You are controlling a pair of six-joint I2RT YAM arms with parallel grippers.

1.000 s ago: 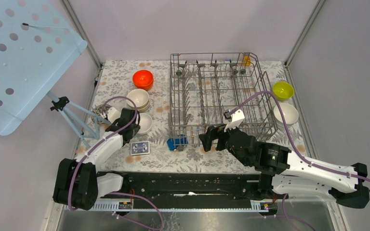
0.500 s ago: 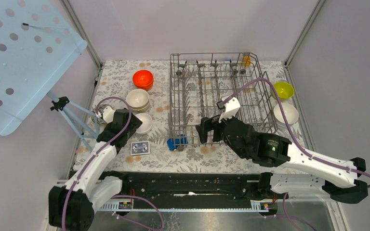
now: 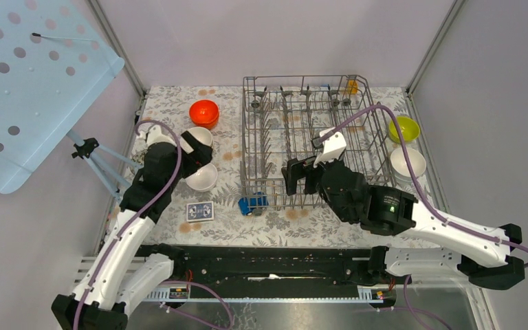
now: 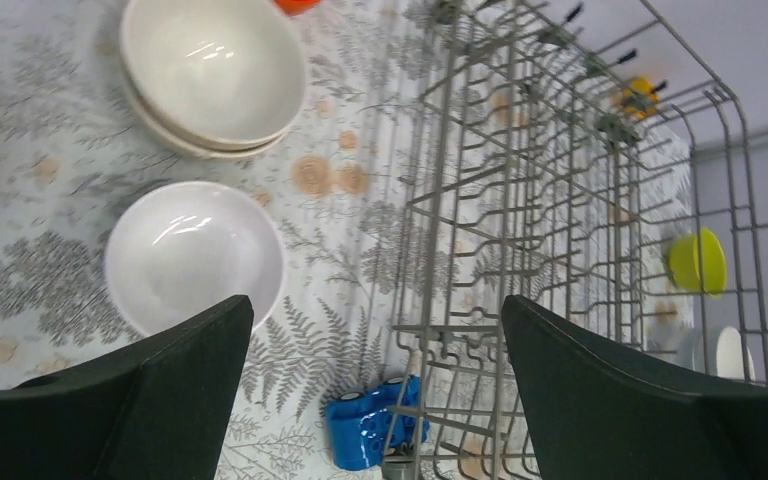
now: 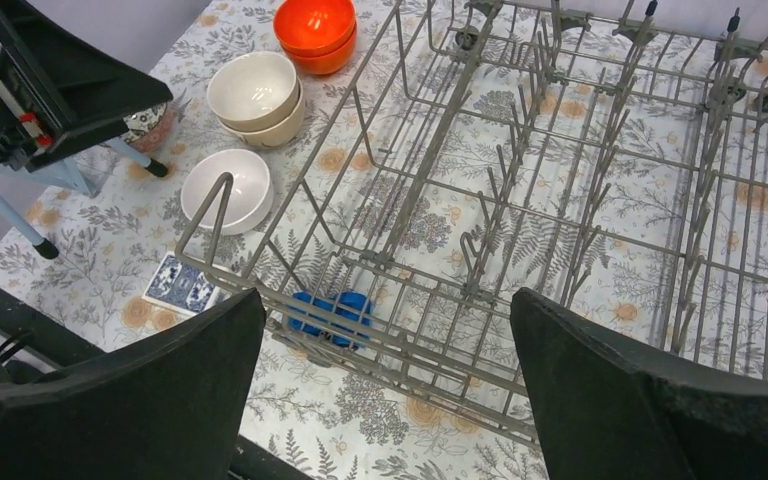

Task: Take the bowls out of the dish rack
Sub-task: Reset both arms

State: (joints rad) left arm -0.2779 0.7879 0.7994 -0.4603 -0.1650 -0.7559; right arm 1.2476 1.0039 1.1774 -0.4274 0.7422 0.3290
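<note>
The grey wire dish rack (image 3: 243,137) stands mid-table, and no bowl shows among its tines (image 5: 425,170). Left of it sit an orange-red bowl (image 3: 204,112), a beige stack (image 4: 210,70) and one white bowl (image 3: 203,179). A yellow-green bowl (image 3: 404,128) and a white stack (image 3: 408,163) sit to the rack's right. My left gripper (image 3: 194,152) hangs open and empty above the white bowl (image 4: 195,255) and the beige stack. My right gripper (image 3: 301,180) is open and empty over the rack's near edge (image 5: 385,295).
A blue toy car (image 3: 253,203) lies against the rack's near left corner. A patterned card (image 3: 199,211) lies on the floral cloth, with a speckled ball (image 5: 150,125) and a tripod leg (image 3: 106,172) at the left. A small yellow item (image 3: 351,86) sits at the rack's far right corner.
My left gripper has opened and risen away from the white bowl, which stays on the cloth. My right gripper has risen a little and moved farther in over the rack from its near edge.
</note>
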